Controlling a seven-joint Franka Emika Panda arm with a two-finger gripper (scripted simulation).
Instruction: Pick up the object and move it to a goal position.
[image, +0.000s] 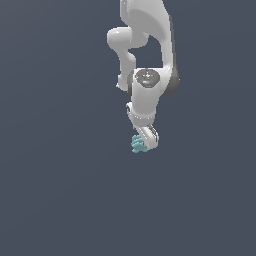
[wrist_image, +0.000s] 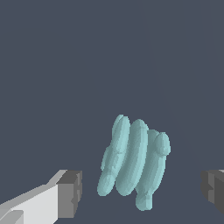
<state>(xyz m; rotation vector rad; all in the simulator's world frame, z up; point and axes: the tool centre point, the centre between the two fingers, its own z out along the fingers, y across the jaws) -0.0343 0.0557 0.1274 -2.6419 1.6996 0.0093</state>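
A: Straddling the object (wrist_image: 133, 164) with the gripper (wrist_image: 142, 190) spread wide. Nothing held. Visible gap between each pad and the teal ribs.

B: Object located between the fingers (wrist_image: 70, 194), just below the wrist in the exterior view (image: 138, 144).

A: Risk: off-centre closure, uneven contact on rounded ridges, probable twisting or squeezing out.
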